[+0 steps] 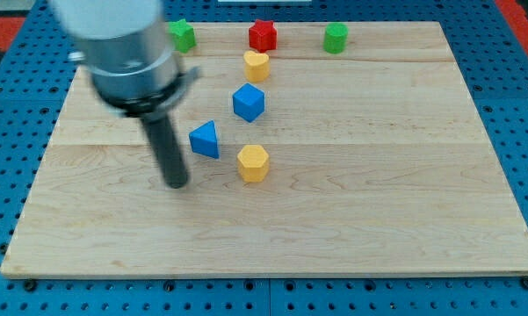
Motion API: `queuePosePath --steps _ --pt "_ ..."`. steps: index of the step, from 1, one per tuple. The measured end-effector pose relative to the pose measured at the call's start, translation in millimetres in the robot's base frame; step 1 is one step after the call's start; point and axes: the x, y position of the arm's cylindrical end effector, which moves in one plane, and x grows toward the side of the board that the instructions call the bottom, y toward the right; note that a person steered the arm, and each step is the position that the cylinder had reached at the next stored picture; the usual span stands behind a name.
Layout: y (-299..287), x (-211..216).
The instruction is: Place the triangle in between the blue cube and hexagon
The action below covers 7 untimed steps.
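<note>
The blue triangle [206, 140] lies left of centre on the wooden board [360, 184]. The blue cube [248, 103] sits up and to its right. The yellow hexagon [253, 163] sits down and to its right. My tip [176, 184] rests on the board just left of and below the triangle, a small gap apart from it. The rod rises to the arm's grey body at the view's top left.
A yellow heart-like block [256, 66] lies above the blue cube. Along the view's top edge stand a green block [183, 35], a red star-like block [263, 35] and another green block [336, 38]. Blue pegboard surrounds the board.
</note>
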Motion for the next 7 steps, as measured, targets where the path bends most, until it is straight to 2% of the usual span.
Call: queuePosePath --steps 1,2,4,6,7 --pt "-43 -13" --pt "-51 -46" --pt "-1 -38" --pt "-21 -50" --pt "1 -62"
